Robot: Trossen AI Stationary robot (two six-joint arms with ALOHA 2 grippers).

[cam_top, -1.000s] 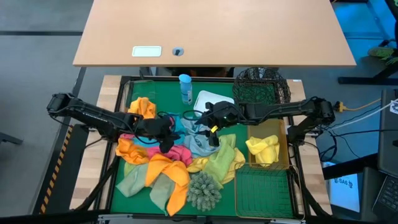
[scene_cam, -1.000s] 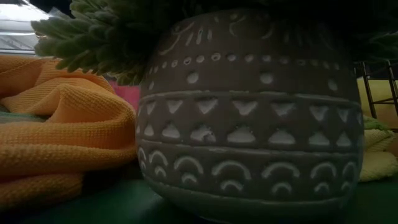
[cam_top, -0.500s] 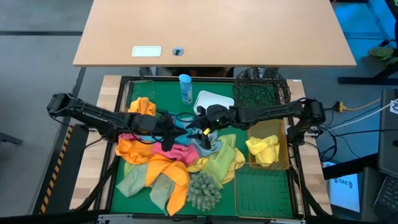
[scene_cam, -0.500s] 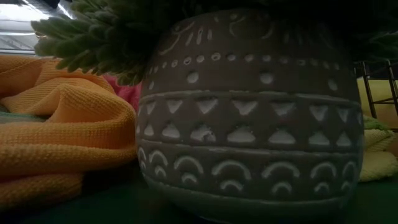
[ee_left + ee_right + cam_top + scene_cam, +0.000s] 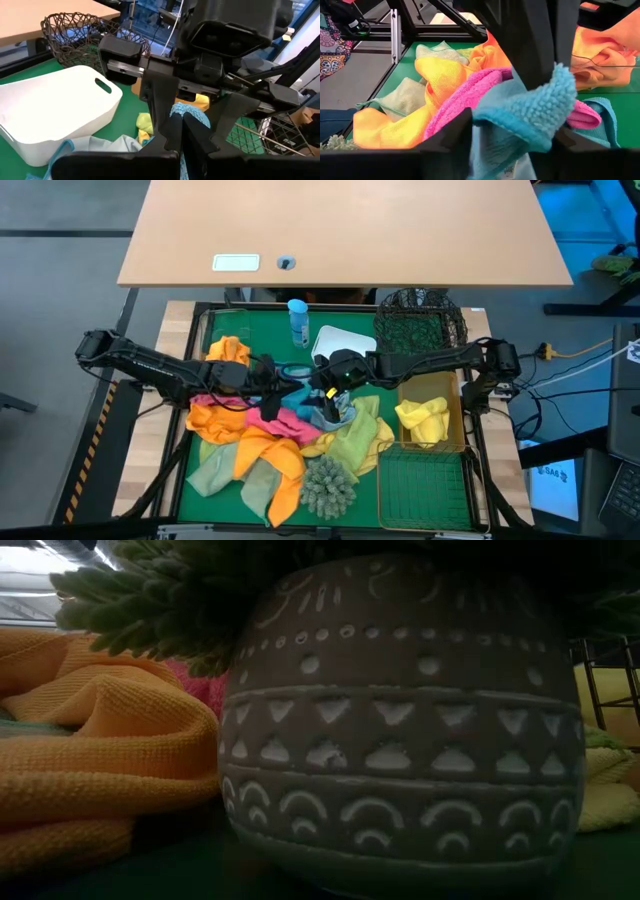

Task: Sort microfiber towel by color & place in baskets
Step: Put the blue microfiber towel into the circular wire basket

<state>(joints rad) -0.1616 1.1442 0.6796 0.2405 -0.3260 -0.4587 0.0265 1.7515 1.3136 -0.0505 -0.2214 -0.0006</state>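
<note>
From above, your left gripper (image 5: 283,387) and right gripper (image 5: 322,391) meet over the towel pile (image 5: 270,442) on the green mat (image 5: 262,330), beside the white tub (image 5: 345,340).

Your left wrist view shows its 2 fingers (image 5: 192,132) pinched tight on a teal towel (image 5: 192,114).

Your right wrist view shows the same teal fold (image 5: 530,115) between that gripper's 2 spread fingers (image 5: 445,142); whether they grip it, you cannot tell.

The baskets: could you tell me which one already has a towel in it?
The gold basket nearer the black mesh one: it holds a yellow towel. The other gold basket and the white tub show none.
</note>
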